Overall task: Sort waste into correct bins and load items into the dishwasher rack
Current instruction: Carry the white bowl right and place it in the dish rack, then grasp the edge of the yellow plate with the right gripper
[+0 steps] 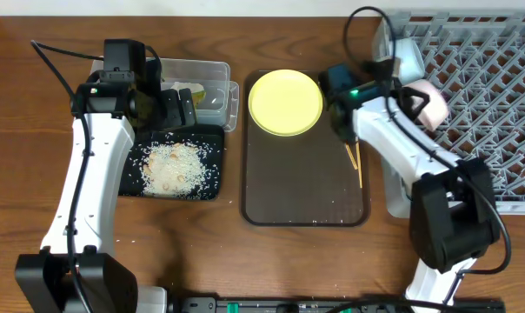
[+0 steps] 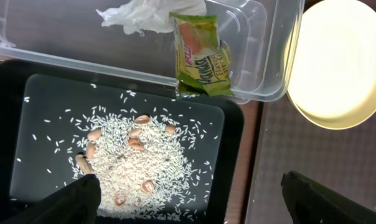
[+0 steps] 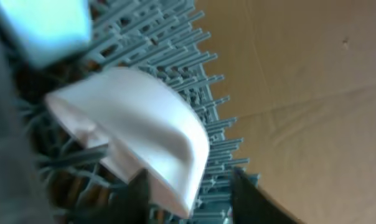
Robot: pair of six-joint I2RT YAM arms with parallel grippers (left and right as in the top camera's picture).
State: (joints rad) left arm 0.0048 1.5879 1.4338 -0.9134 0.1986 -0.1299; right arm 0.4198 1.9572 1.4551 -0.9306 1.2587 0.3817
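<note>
The waste part looks done. The rice (image 1: 171,167), with some peanuts mixed in, lies in the black tray (image 2: 14,124). The green and orange snack wrapper (image 2: 200,56) and a crumpled white tissue (image 2: 138,15) lie in the clear tub (image 1: 212,83), in the upper left of the overhead view. The left gripper (image 2: 191,180) hangs over the black tray with its fingers wide apart and nothing between them.

The step in hand is, I think, loading the dishwasher rack (image 1: 506,87) in the upper right. The right gripper (image 3: 189,177) is at the rack's left edge, by the white bowl (image 3: 144,118), which lies tipped on its side against the lattice. The fingers stand apart around the bowl's lower rim, and one of them is clear of it, so I judge the bowl is not clamped. A light-blue bowl (image 1: 408,59) is just above it in the frame.

The yellow plate (image 1: 284,102) and the chopsticks (image 1: 357,163) are on the brown serving tray (image 1: 297,191) in the middle of the desk (image 1: 245,261). The next move probably calls for the right arm to leave the rack and go to these. The plate lies flat, so it needs a grip on its rim. The chopsticks are thin and need a narrow, exact closing.
</note>
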